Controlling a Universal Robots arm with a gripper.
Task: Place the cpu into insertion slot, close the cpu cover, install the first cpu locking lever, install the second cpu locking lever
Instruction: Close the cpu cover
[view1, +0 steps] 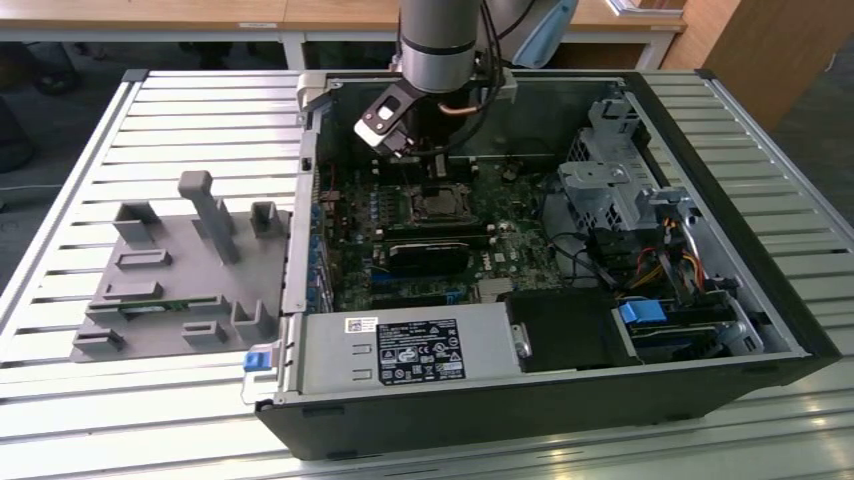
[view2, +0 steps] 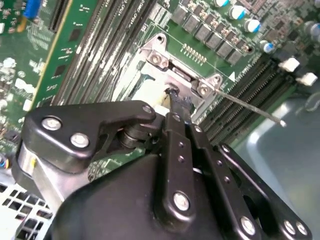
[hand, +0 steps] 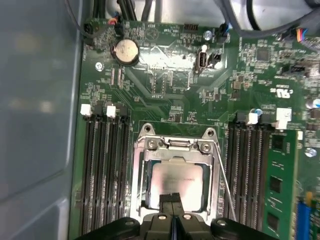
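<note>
The fingers (hand: 165, 202) are pressed together, holding nothing, with their tip over the near edge of the cpu (hand: 177, 177). The cpu lies flat in the insertion slot (hand: 148, 170), framed by the cpu cover (hand: 140, 180). A thin locking lever (hand: 225, 182) slants out beside the cover over the memory slots (hand: 107, 170). In the exterior view the gripper (view1: 434, 160) hangs inside the open computer case (view1: 561, 410) on the slatted desk (view1: 160, 110).
</note>
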